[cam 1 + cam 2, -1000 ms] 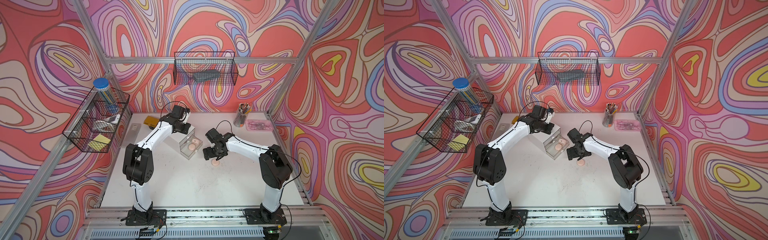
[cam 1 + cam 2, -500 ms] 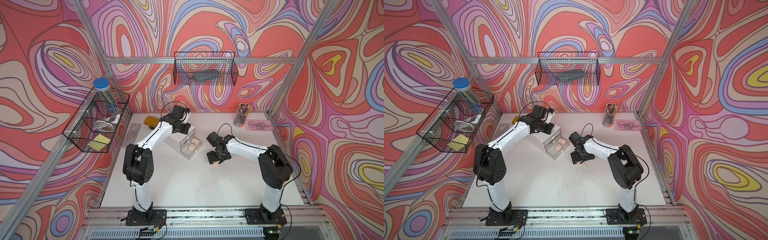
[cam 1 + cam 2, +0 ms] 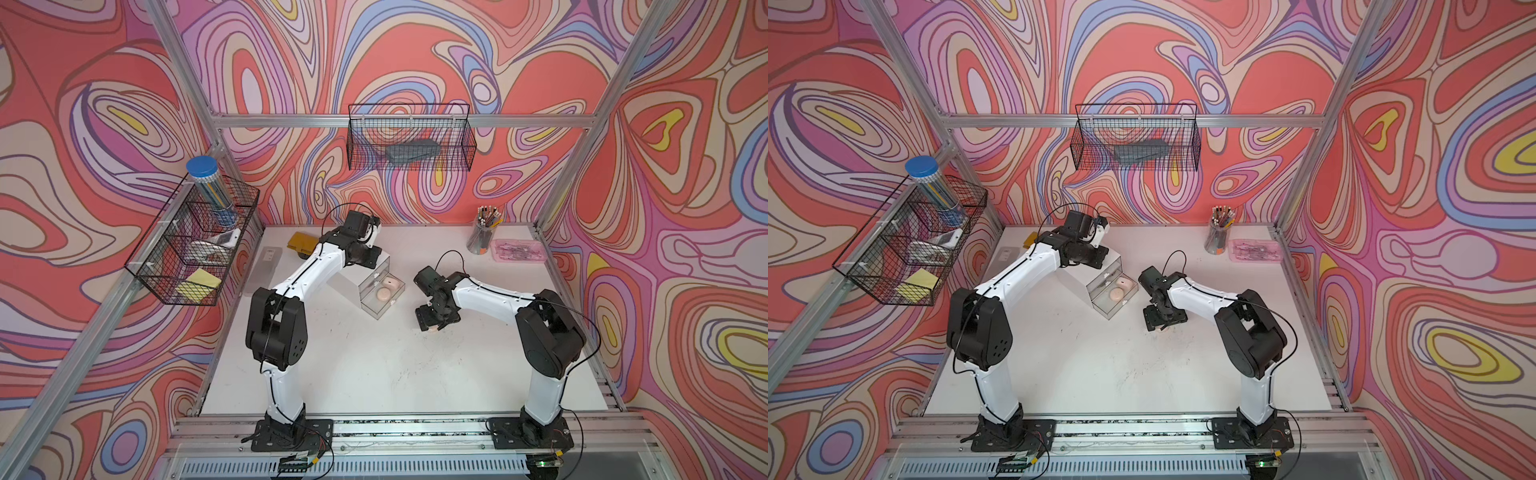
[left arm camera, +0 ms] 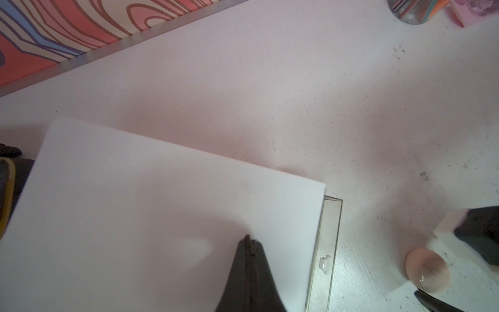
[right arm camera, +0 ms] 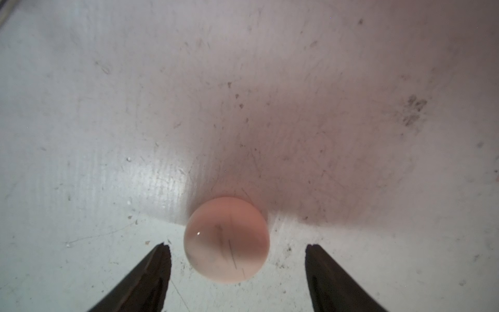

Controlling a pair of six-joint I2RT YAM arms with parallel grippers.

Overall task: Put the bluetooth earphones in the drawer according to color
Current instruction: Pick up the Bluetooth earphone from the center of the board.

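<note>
Straddling a pale pink earphone case (image 5: 226, 240) with my right gripper (image 5: 237, 246), I have its jaws spread wide, one finger on each side of the case and neither touching it. The case lies on the white table (image 5: 108, 108), near the pulled-out clear drawer (image 3: 374, 308) of the white cabinet (image 4: 135, 202). Two more pale pink cases (image 3: 382, 294) lie inside that drawer. My left gripper (image 4: 249, 240) is closed on nothing, its tips pressed together and pointing down at the cabinet's top, near the edge above the drawer.
</note>
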